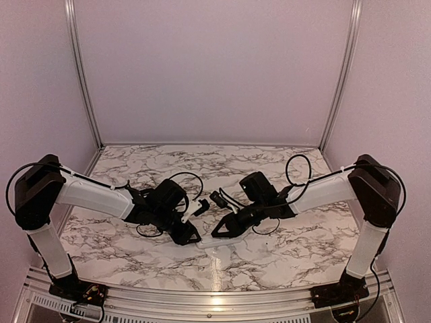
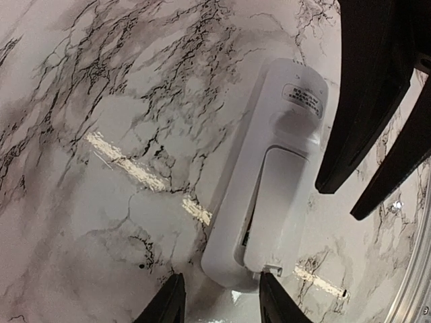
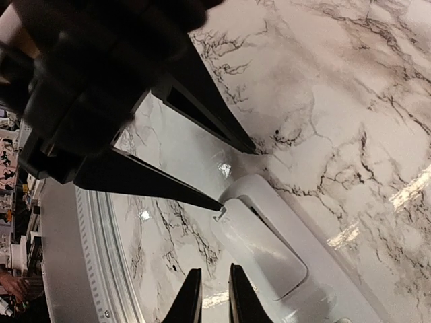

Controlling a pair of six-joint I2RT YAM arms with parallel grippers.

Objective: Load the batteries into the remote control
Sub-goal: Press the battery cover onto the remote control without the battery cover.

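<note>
The white remote control (image 2: 239, 195) lies back side up on the marble table, between both grippers (image 1: 210, 245). Its battery cover (image 2: 283, 202) sits askew, with a dark slit open along one edge and its small clip sticking out at the end. My left gripper (image 2: 221, 306) is open, with its fingers on either side of the remote's near end. In the right wrist view one left fingertip (image 3: 212, 200) touches the cover's clip. My right gripper (image 3: 214, 299) is nearly closed and empty, just beside the cover (image 3: 259, 249). No batteries are in view.
The marble table (image 1: 135, 249) is enclosed by plain walls with aluminium posts (image 1: 84, 74). An aluminium rail (image 3: 94, 222) runs along the near edge, close to the remote. Both arms meet at the table's middle front.
</note>
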